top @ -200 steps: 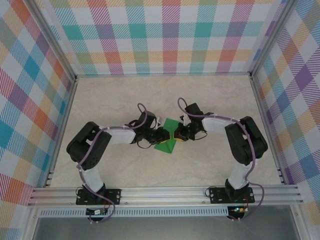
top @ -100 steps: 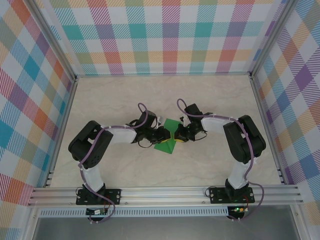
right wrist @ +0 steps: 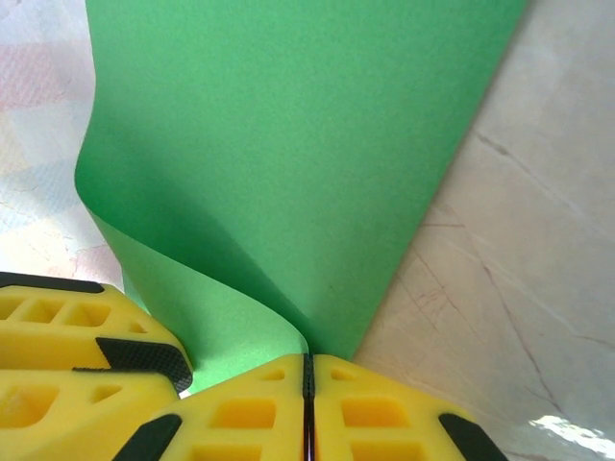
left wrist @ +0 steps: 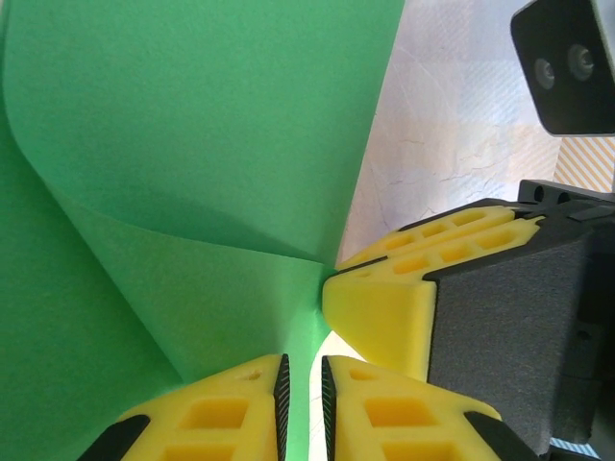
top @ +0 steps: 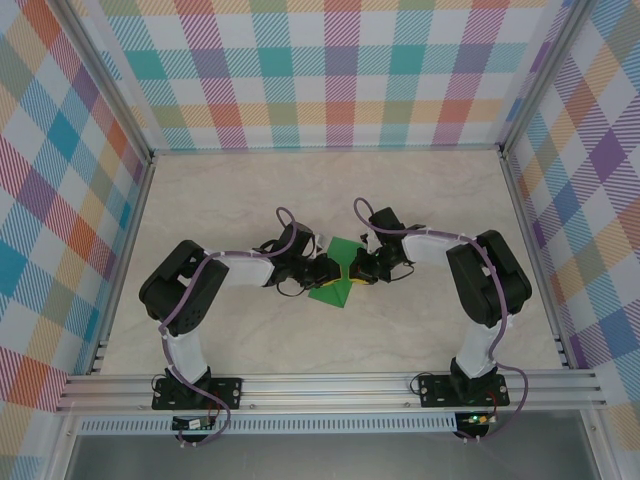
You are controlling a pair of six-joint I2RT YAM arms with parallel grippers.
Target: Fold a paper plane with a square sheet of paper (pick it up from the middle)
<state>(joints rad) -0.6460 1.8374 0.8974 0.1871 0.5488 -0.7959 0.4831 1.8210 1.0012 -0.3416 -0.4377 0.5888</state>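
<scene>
The square sheet of paper (top: 333, 290) is bright green and partly lifted off the table, curling upward in the middle between the two grippers. My right gripper (top: 353, 270) is shut on its raised edge; in the right wrist view the jaws (right wrist: 307, 363) meet with the sheet (right wrist: 288, 144) pinched at the seam. My left gripper (top: 327, 270) faces it from the left. Its fingers (left wrist: 303, 373) stand a narrow gap apart, and a strip of the paper (left wrist: 192, 125) runs through the gap along the left pad. The right gripper's yellow fingers (left wrist: 384, 312) almost touch the left's.
The table (top: 330, 200) is pale marble-patterned, bounded by aluminium rails (top: 330, 385) at the near edge and checkered walls (top: 330, 70) around. Both arms bend inward, so their wrists crowd the table's middle.
The left arm has edged slightly to the right, toward the paper. The right gripper and the sheet have stayed where they were.
</scene>
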